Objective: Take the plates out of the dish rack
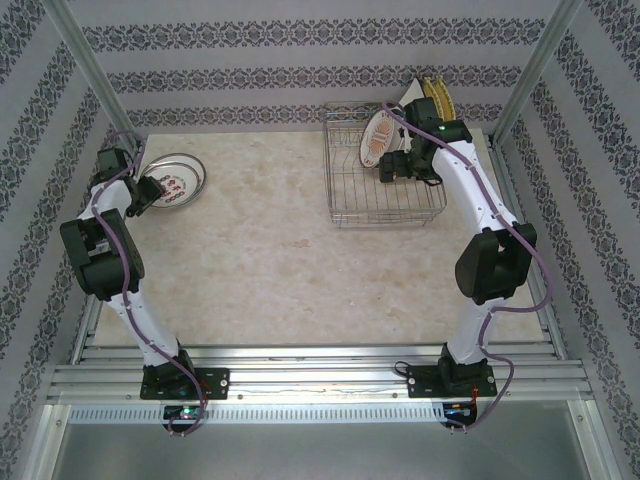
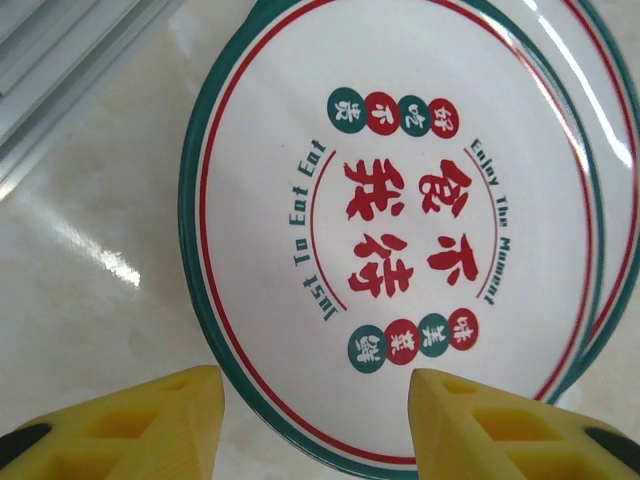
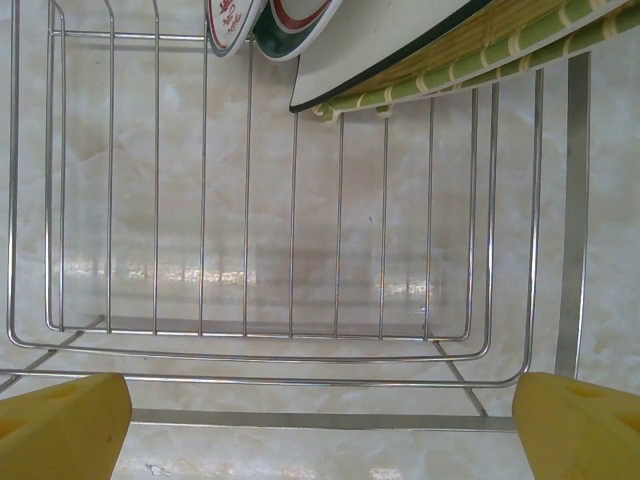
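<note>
Plates (image 3: pixel 380 40) cropped in dish rack (image 3: pixel 290 357), perhaps four

Bright, even light from overhead, with faint shadows. Glare streaks the glossy table (image 2: pixel 90 250) and the plate (image 2: pixel 400 230) rim. The close yellow fingers (image 3: pixel 60 430) look soft.

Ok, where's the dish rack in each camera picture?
Top view: dish rack, plates leaning at its back, far right on the table.
Right wrist: its wires span the picture, plates along the top edge.
Shared landmark: the yellow woven plate in the rack.
</note>
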Motion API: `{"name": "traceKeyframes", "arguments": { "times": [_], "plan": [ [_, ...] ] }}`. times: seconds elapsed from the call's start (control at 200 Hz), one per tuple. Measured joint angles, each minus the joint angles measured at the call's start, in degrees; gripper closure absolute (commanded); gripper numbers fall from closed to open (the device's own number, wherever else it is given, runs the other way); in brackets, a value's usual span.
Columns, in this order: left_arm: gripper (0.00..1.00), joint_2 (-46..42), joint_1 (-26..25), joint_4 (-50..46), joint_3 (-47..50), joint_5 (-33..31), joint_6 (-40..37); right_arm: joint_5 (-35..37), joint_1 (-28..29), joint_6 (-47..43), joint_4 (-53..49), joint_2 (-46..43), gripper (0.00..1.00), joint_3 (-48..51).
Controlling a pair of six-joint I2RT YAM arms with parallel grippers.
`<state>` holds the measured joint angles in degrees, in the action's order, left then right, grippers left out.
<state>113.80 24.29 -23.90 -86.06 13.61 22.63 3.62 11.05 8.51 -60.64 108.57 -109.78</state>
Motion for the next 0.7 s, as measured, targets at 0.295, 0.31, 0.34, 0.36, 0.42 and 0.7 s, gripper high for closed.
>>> {"name": "traceKeyframes", "arguments": {
  "times": [0.295, 0.31, 0.34, 0.36, 0.42, 0.7],
  "plan": [
    [0.46, 3.5, -0.7, -1.9, -3.5, -0.8, -1.5, 0.0, 0.0, 0.0, 0.0, 0.0, 0.02, 0.0],
    [0.46, 3.7, -0.8, -1.9, -3.5, -0.8, -1.5, 0.0, 0.0, 0.0, 0.0, 0.0, 0.02, 0.0],
    [0.45, 4.2, -1.0, -2.2, -3.5, -0.8, -1.5, 0.0, 0.0, -0.1, 0.0, 0.0, 0.02, 0.0],
    [0.45, 4.6, -1.1, -2.3, -3.6, -0.8, -1.6, 0.0, 0.0, -0.2, 0.0, 0.0, 0.02, 0.0],
    [0.45, 5.5, -1.5, -2.6, -3.9, -0.8, -1.7, 0.0, 0.0, -0.2, 0.0, 0.0, 0.02, 0.0],
    [0.41, 8.4, -3.0, -4.0, -7.3, -1.9, -1.9, 0.0, 0.0, -0.4, 0.0, 0.0, 0.02, 0.3]
  ]
}}
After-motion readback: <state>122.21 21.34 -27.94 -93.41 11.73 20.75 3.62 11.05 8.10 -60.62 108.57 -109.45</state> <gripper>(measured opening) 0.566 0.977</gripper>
